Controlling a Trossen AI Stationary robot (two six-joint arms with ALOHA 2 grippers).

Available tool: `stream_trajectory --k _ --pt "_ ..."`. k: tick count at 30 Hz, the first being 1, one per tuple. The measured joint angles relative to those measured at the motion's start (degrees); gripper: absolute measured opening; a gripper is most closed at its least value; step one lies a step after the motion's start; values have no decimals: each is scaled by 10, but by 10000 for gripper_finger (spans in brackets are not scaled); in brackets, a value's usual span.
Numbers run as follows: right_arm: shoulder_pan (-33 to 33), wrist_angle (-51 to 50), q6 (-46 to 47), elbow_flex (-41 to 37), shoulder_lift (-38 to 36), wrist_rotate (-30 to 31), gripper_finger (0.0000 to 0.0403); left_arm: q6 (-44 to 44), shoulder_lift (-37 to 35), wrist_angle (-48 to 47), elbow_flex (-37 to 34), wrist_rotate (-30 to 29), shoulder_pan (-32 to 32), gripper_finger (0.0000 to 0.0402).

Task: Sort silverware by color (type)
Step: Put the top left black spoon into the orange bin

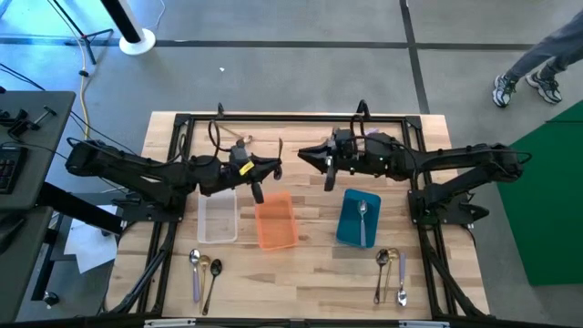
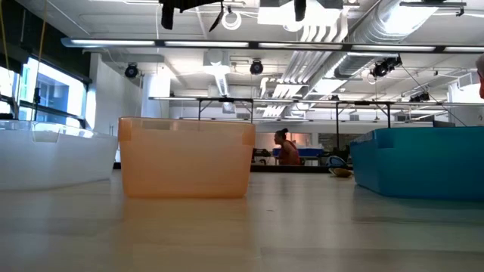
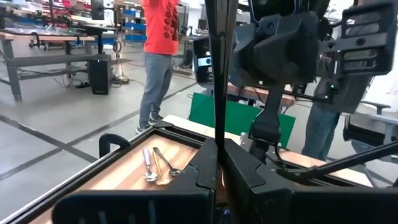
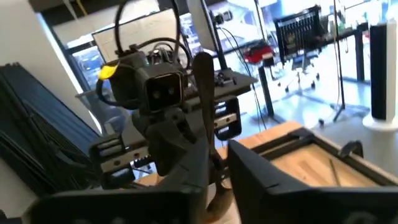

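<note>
Above the far end of the orange tray, both grippers hang in the air, tips facing, near each other but apart.

Left gripper: over the tray's far left corner. Fingers look clenched on a dark spoon, a slim dark strip that stands up between them in the wrist view.

Right gripper: just beyond the tray's far right corner. We read its fingers as slightly open and empty, close to the dark spoon in the left gripper.

Rest of the silverware, placed from the orange tray:
- one silver spoon lies in the blue tray, on the right side
- the clear tray on the left side shows nothing we can make out
- a left trio lies on the table, nearer the front edge
- a right cluster lies likewise; we cannot count it.

Handling, our judgement: light, stiff, polished metal, so slippery and apt to swivel in a pinch. We would grip mid-handle, across the flat. Loose spoons lie flush on the wood, so the fingers must come down almost touching it. We expect a clatter, no breakage, if one is dropped.
</note>
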Motion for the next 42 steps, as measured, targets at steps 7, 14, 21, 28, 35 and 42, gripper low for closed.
stream_trajectory --k 7,14,21,28,35,42 --pt "12 -27 -16 62 60 62 194 -12 20 -7 14 -8 0 0" --pt "18 -140 -35 134 110 105 253 13 59 -54 60 -70 0 0" --pt "21 -148 -35 139 111 118 236 16 59 -55 61 -74 0 0" --pt "20 -147 -2 139 112 119 199 25 59 -59 61 -74 0 0" --pt "20 -147 11 139 111 119 102 26 59 -60 61 -74 0 0" --pt "20 -146 15 139 111 117 8 25 59 -60 61 -74 0 0"
